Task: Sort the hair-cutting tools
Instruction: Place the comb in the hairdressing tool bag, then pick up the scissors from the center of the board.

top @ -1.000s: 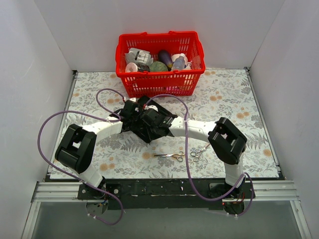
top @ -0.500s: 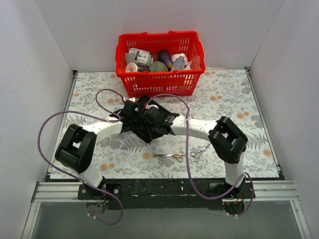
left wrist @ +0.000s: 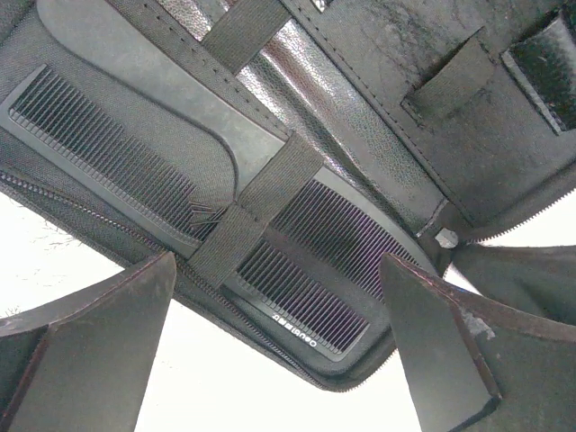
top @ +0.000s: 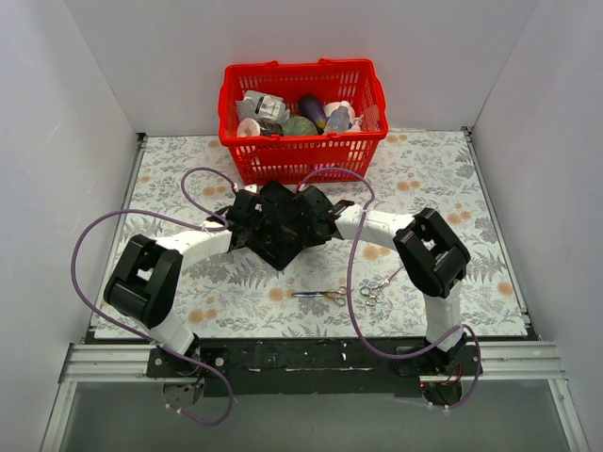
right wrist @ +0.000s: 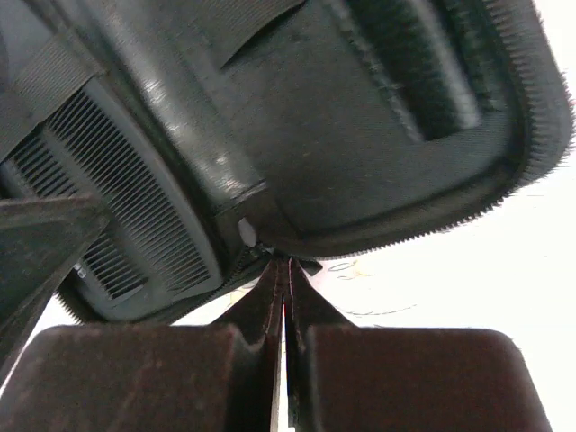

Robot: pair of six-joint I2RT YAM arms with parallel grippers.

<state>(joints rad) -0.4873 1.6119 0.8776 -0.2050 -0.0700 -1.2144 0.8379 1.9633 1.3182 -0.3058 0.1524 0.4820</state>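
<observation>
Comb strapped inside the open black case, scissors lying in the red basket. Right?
No. The comb is strapped inside the open case, but the scissors lie on the table in front of it; the top view shows this.

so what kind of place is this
Probably a robot test cell, not a salon: plain white panel walls, a floral-print table cover, and a red plastic basket.

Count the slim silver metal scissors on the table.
2. One pair at bottom centre of the top view; the other just right of it. More may be hidden.
</observation>
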